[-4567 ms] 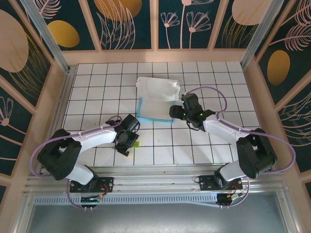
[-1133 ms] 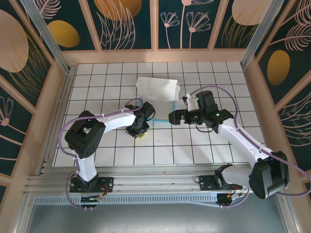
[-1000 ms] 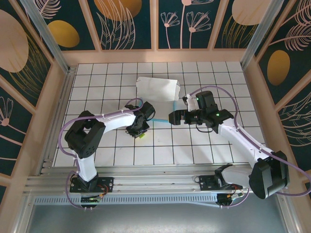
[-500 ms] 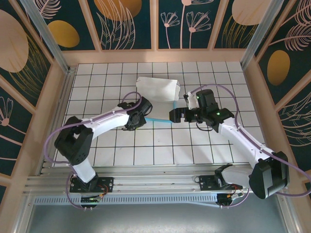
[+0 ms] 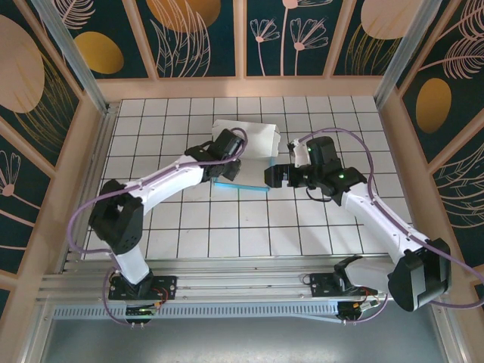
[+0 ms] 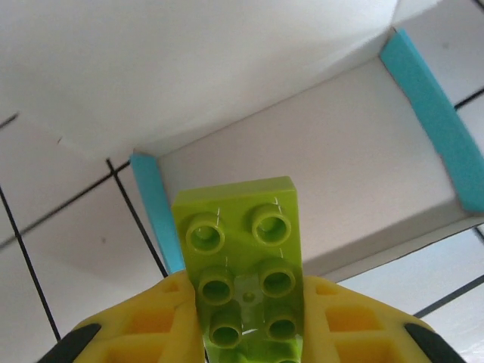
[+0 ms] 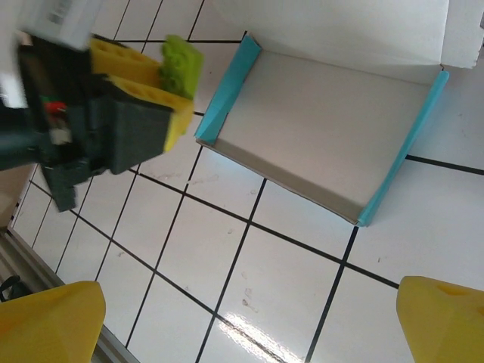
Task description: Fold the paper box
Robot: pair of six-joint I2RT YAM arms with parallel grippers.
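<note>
Left gripper (image 6: 249, 302) pinches a green brick (image 6: 242, 234) above the paper box (image 6: 340, 151), maybe to drop inside. Right gripper (image 7: 248, 318) gapes open.

The left gripper (image 6: 248, 306) now carries the yellow-green brick (image 6: 240, 249)
It has swung from the lower left of the overhead frame to the centre, over the left edge of the paper box (image 5: 257, 140); the brick, earlier lying on a tile below centre, is clamped between its fingers. The right arm (image 5: 370, 215) has unfolded, its elbow shifting toward the lower right.
</note>
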